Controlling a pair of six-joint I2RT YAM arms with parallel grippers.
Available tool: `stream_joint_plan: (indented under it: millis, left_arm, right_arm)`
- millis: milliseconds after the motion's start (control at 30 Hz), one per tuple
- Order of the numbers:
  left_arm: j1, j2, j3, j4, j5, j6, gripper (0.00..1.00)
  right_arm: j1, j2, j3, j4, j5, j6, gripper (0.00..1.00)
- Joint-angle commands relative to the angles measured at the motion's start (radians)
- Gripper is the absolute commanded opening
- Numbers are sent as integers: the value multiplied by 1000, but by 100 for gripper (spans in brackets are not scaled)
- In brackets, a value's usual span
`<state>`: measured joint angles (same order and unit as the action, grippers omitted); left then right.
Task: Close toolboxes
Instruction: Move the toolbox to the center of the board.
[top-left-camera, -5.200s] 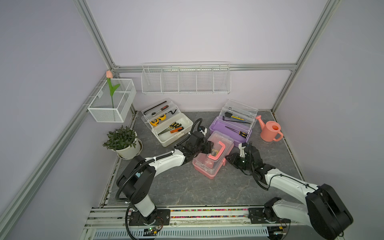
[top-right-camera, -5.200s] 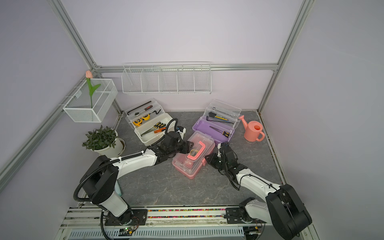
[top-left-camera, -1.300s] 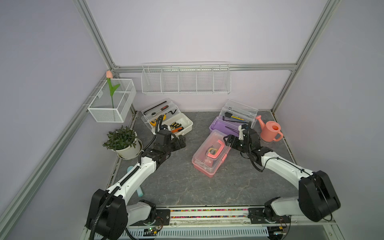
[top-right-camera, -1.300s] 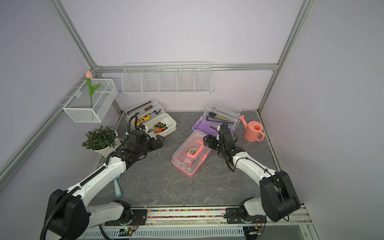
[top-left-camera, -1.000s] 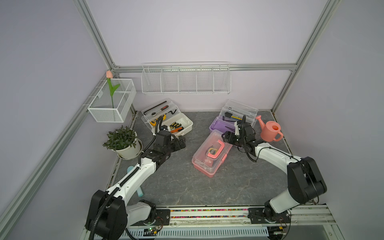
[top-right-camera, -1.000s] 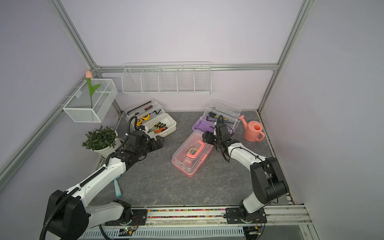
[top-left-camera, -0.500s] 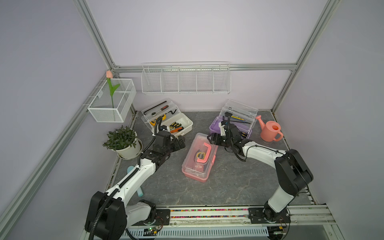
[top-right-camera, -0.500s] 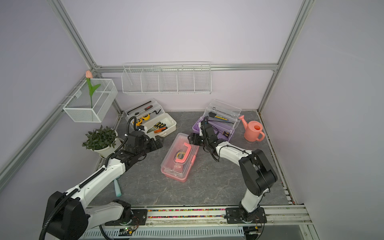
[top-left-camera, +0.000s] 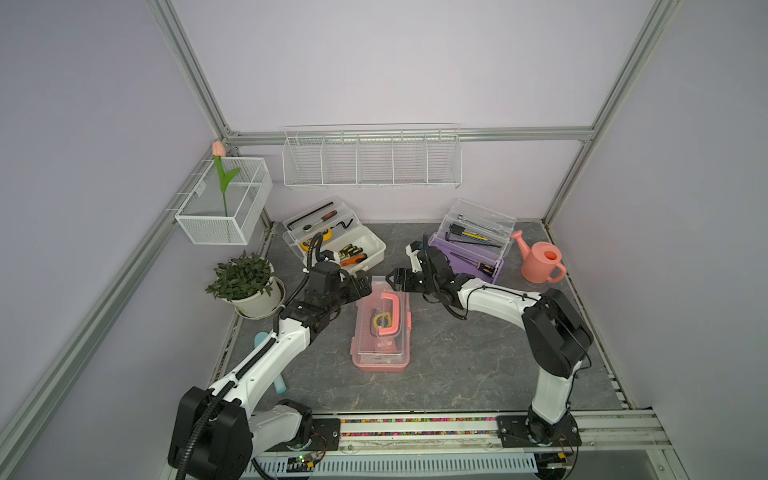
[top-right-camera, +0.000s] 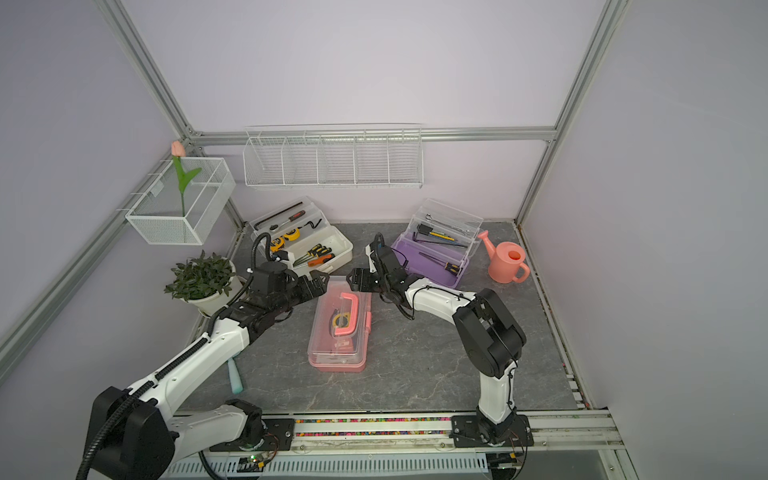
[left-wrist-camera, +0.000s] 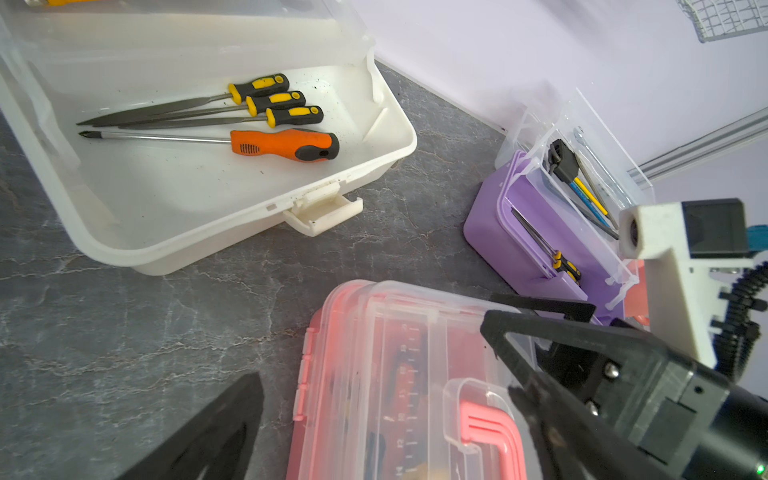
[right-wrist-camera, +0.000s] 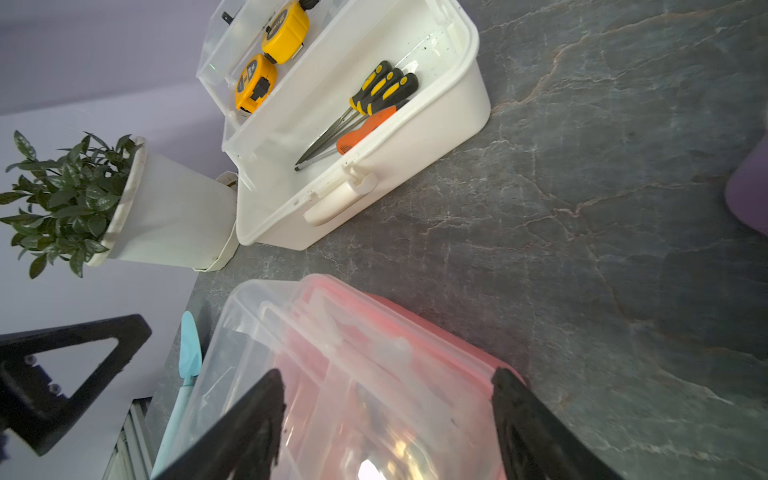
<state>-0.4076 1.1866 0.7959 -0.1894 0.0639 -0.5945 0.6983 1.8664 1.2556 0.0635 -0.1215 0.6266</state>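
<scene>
- Three small toolboxes are pictured on the grey marbled tabletop (top-left-camera: 457, 365). The pink plastic toolbox (top-left-camera: 382, 349), clear-lidded, lies in the middle with its lid down. Whether its latch is fastened cannot be told.
- The white plastic toolbox (top-left-camera: 368, 249), at the far left, and the purple plastic toolbox (top-left-camera: 469, 259), at the far right, are seen standing open, with tools showing inside.
- One box is judged shut or nearly so, with two lids left to be lowered.
- The left gripper (top-left-camera: 365, 286) is held raised just beside the pink plastic toolbox's far left corner. Its jaws are spread wide and nothing is between them.
- The right gripper (top-left-camera: 397, 280) is reached in from the right, elbow bent, over the same box's far end. Its jaws are parted above the clear lid and nothing is clasped.
- Next, each arm would likely need to be lifted clear and carried behind an open lid. The lid would then be pushed forward and down without the light box being slid.
</scene>
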Motion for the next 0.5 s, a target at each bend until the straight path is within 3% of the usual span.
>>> stream_joint_plan:
  millis: [0, 233, 467]
  left_arm:
    - [5, 3, 19, 34, 74, -2, 99]
    - [3, 54, 49, 92, 197, 20, 99]
    - [2, 56, 52, 93, 205, 25, 99]
  right_arm:
    - [-38, -97, -7, -91, 49, -49, 81]
    - [-181, -238, -70, -260, 122, -187, 81]
    - [-267, -152, 71, -426, 100, -385, 80]
